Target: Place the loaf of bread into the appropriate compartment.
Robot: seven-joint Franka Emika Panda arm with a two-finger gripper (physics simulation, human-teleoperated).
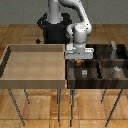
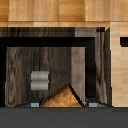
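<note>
The gripper [image 1: 78,60] hangs over the near-left section of the dark wood-grained four-section bin [image 1: 120,79], its fingers [image 2: 92,102] clamped on the loaf of bread [image 2: 61,98], a small brown wedge-like block held above the bin floor. A small grey block [image 2: 39,80] lies in the near-left compartment [image 1: 84,75]. The light tan tray [image 1: 35,78] stands just beside the bin, on the exterior view's left.
</note>
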